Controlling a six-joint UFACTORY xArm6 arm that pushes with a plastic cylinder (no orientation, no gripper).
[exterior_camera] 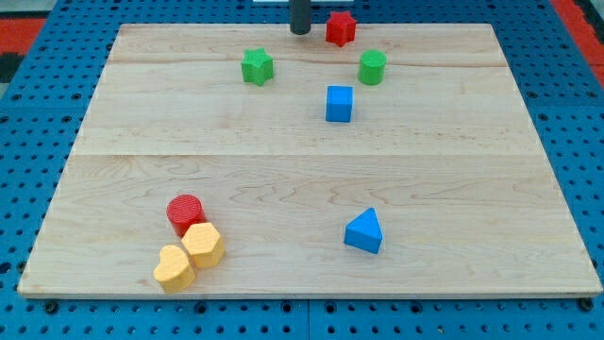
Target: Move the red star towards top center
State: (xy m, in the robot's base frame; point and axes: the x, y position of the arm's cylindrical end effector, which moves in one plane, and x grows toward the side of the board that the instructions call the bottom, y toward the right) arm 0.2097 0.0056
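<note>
The red star [341, 28] sits at the tabletop's [302, 170] top edge, slightly to the right of center. My tip [300, 31] stands just to its left, not touching. There is no hand. Probably only a small correction remains; for this my tip must go around to the star's right side.

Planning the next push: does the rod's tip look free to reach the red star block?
Probably yes: my tip sits just to the view's left of the red star block at the board's top edge, with nothing between them.

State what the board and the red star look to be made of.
Board: pale wood, matte, with visible grain and plank seams. Red star: probably moulded or printed plastic, uniform matte colour, faint ridging; it sits right of my tip.
</note>
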